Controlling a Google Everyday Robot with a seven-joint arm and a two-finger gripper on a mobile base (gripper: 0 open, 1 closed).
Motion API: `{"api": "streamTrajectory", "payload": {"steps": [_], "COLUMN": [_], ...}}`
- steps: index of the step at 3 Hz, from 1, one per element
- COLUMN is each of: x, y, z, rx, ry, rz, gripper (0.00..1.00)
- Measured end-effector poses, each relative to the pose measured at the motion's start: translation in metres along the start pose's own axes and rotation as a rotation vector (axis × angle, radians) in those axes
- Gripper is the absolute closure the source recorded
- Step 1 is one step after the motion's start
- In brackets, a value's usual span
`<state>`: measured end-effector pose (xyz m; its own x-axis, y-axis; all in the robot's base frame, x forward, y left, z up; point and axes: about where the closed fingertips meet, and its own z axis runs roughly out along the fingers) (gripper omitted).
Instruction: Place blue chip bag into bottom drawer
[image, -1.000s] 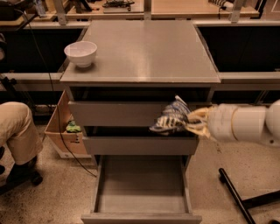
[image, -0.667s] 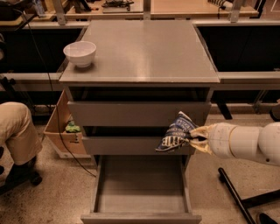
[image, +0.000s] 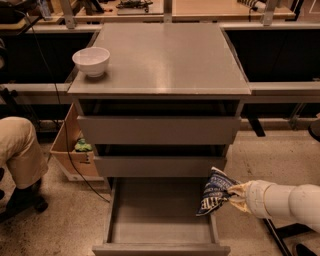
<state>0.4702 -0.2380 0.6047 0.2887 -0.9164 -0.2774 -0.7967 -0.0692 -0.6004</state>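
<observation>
We note the white, rounded arm (image: 285, 201) reaching in low from the right, roughly level. Its gripper (image: 234, 194) is clamped on the right edge of the blue chip bag (image: 214, 192), a crinkled dark pouch hanging tilted over the right wall of the bottom drawer (image: 160, 248), a shallow, flat-fronted grey metal tray standing open. A smooth white bowl (image: 91, 60) sits on the matte cabinet top (image: 165, 55).
</observation>
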Motion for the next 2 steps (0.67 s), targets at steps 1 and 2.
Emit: {"api": "streamTrajectory", "payload": {"steps": [1, 2], "x": [0.001, 0.012], "y": [0.003, 0.022], "z": [0.001, 0.008], "rx": [0.001, -0.003], "ry": [0.006, 0.047], "rz": [-0.003, -0.022], "gripper": [1.00, 1.00]}}
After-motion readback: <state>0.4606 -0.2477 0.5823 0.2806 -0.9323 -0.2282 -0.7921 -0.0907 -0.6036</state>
